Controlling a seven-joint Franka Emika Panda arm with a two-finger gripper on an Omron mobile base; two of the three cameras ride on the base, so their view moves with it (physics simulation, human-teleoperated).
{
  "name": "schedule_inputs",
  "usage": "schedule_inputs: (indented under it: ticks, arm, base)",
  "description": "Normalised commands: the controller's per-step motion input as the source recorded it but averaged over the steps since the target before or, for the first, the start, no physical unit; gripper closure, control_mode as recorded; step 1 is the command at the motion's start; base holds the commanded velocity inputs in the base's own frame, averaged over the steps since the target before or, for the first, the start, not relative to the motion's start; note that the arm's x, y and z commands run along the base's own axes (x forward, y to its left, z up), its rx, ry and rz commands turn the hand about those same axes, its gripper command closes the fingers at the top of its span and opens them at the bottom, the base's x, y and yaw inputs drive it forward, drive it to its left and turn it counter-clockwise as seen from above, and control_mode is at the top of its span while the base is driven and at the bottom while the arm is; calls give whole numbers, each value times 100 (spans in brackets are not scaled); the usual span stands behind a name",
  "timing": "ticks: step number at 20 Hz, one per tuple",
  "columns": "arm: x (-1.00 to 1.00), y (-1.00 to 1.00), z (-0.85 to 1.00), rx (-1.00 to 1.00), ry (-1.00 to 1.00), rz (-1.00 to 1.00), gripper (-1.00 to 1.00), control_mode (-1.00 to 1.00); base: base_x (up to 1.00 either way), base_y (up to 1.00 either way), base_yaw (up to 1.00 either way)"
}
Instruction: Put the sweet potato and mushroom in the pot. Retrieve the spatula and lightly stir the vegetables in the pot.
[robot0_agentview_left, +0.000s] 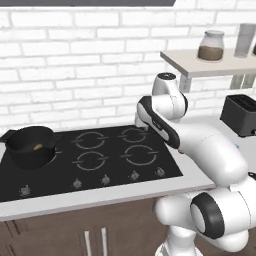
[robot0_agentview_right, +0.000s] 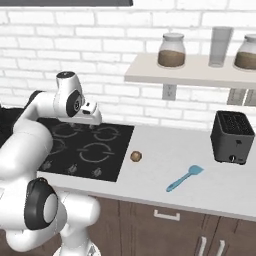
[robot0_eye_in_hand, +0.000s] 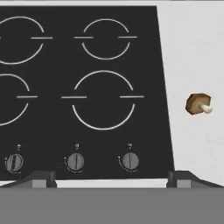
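The pot (robot0_agentview_left: 31, 145) sits at the left edge of the left base view, on the near-left burner of the black cooktop (robot0_agentview_left: 95, 155), and a small orange-tan lump lies on its floor, which I take to be the sweet potato (robot0_agentview_left: 37, 147). So the first vegetable looks already dealt with.

The mushroom (robot0_eye_in_hand: 199, 104) is still out on the pale counter (robot0_agentview_right: 165, 150), just off the right edge of the cooktop; in the hand view it lies at mid-right, brown cap with its white stem pointing right. In the right base view it is the small brown lump near the middle of the frame. The spatula (robot0_agentview_right: 184, 178) lies further along, lower right of that frame, in front of the toaster (robot0_agentview_right: 233, 137), well apart from the mushroom and untouched.

The gripper (robot0_eye_in_hand: 111, 177) hangs above the right-hand burners, its jaws spread wide with nothing between them; the two dark tips stand far apart at the bottom of the hand view. That suits an approach: my guess is it must shift right over the mushroom next, then come down around it.
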Motion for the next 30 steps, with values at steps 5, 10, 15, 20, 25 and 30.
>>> schedule_inputs:
  ticks: [5, 10, 15, 20, 25, 30]
  arm:
    - [0, 0, 0, 0, 0, 0, -100, 100]
    - [0, 0, 0, 0, 0, 0, -100, 100]
    - [12, -35, -28, 7, 7, 0, -100, -100]
    - [33, -14, -43, 7, 4, -3, -100, -100]
    - [20, -9, -41, 5, 0, -8, -100, -100]
    - [10, -35, -42, 0, 3, -12, -100, -100]
  base:
    - [22, -44, 0]
    - [0, -39, 0]
    - [0, -6, 0]
    - [0, 0, 0]
    - [0, 0, 0]
    - [0, 0, 0]
